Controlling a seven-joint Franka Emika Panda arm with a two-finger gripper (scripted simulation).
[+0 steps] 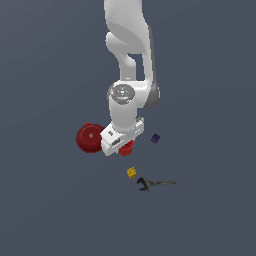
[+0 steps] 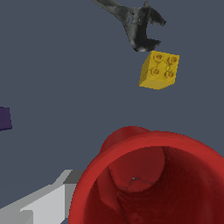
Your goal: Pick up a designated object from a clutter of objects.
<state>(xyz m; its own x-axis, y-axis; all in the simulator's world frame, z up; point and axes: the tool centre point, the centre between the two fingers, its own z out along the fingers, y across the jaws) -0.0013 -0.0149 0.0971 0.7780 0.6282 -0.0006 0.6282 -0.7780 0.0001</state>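
While the gripper (image 1: 125, 145) sits low at centre frame over the small red cup (image 1: 126, 147), jaw state not discernible, the cup lies just right of the large red disc (image 1: 90, 138), with yellow cube (image 1: 131, 172), wrench (image 1: 157, 184) below and purple cube (image 1: 155, 138) right.

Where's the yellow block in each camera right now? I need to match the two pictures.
Exterior view: the yellow block lies below the arm, just up and to that view's left of the wrench.
Wrist view: the yellow block shows its four studs, beyond the small red cup.
Shared landmark: the wrench's open head right beside the block.
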